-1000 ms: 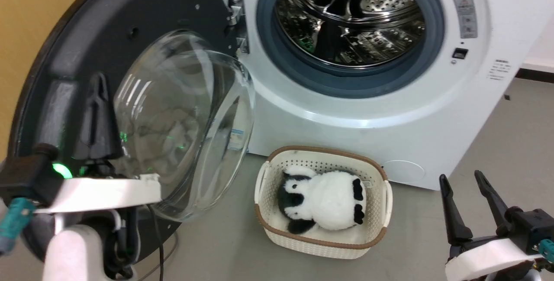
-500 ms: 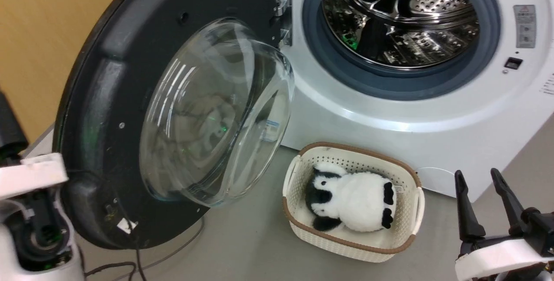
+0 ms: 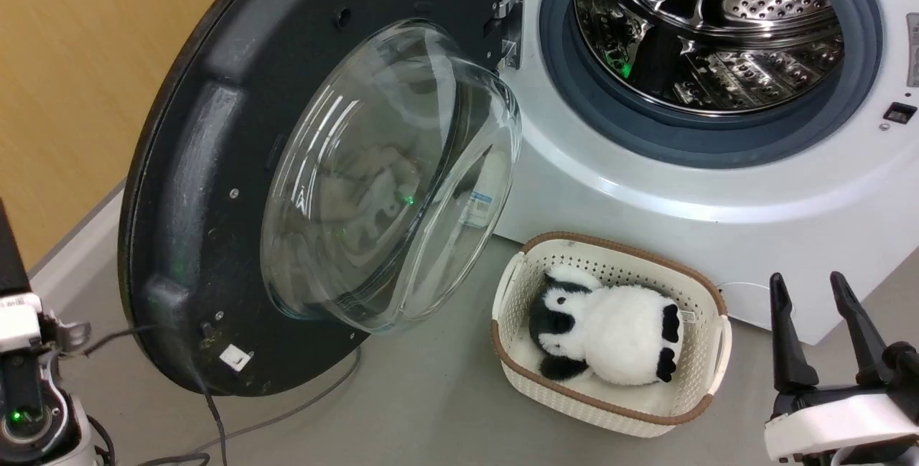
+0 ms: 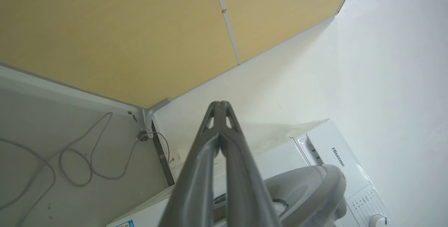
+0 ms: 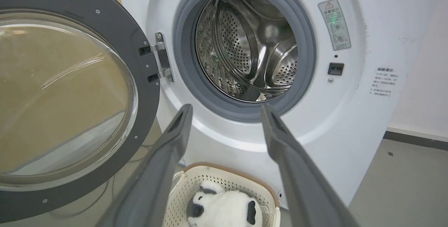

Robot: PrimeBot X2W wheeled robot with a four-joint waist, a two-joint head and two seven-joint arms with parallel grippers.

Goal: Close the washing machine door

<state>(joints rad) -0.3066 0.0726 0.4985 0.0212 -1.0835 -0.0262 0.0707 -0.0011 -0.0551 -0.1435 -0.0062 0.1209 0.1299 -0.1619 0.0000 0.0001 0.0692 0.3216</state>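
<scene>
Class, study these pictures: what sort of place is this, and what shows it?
Most likely a laundry corner, perhaps in a test room: a white front-loading washing machine with its round black door swung open, and a cream basket holding a panda toy on the grey floor.

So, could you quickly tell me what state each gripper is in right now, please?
Left gripper: closed, fingers pressed together, holding nothing.
Right gripper: open, holding nothing.
</scene>
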